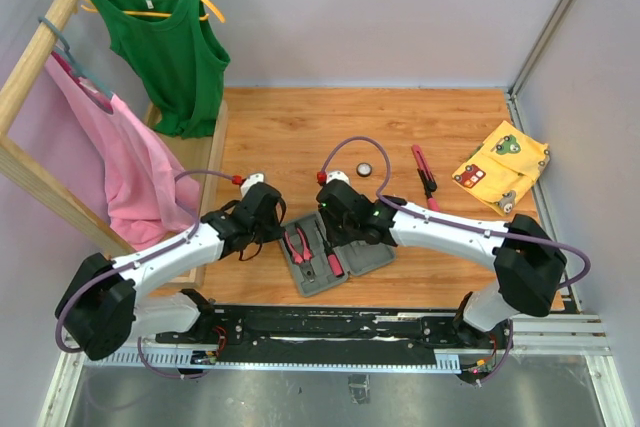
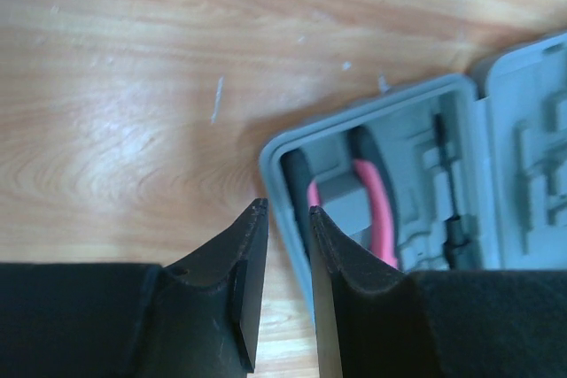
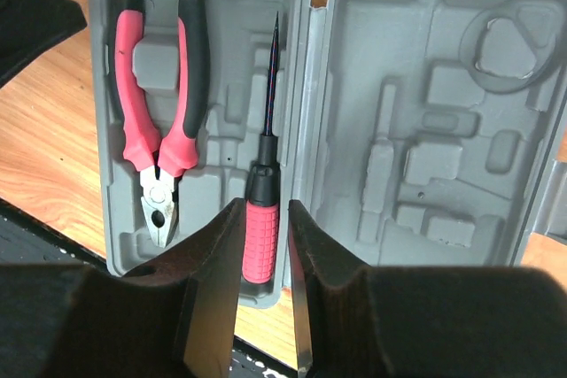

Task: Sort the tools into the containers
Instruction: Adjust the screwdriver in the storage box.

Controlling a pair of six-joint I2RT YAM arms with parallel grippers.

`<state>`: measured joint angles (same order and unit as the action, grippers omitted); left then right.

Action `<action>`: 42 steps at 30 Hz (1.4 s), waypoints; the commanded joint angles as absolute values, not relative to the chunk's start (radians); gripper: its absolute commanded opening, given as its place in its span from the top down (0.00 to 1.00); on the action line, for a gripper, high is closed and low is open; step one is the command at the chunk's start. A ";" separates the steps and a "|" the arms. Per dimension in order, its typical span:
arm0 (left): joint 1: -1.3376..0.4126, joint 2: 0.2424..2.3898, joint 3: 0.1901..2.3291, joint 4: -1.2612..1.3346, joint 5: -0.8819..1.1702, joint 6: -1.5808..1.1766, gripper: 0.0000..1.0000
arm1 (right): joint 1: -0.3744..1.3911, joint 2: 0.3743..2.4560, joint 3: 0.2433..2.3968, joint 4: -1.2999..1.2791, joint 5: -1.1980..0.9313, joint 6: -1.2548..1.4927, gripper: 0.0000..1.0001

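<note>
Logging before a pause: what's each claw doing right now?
Left claw: slightly open, empty.
Right claw: slightly open, empty, above the screwdriver handle.

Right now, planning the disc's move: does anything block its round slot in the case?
Nothing visible. The round slot is empty; the disc lies on the table beyond the case, and the right gripper hangs over the other half.

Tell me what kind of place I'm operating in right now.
Probably a staged robot test cell, not a real workshop: a wooden tabletop boxed in by plain grey walls, with unrelated props, a hanging green tank top and an open grey tool case.
</note>
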<state>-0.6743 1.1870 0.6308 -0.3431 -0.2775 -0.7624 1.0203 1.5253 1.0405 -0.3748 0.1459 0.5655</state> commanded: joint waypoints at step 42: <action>-0.664 1.259 0.684 -0.296 -0.326 -0.675 0.73 | 0.906 1.465 0.986 -0.361 0.090 0.531 0.69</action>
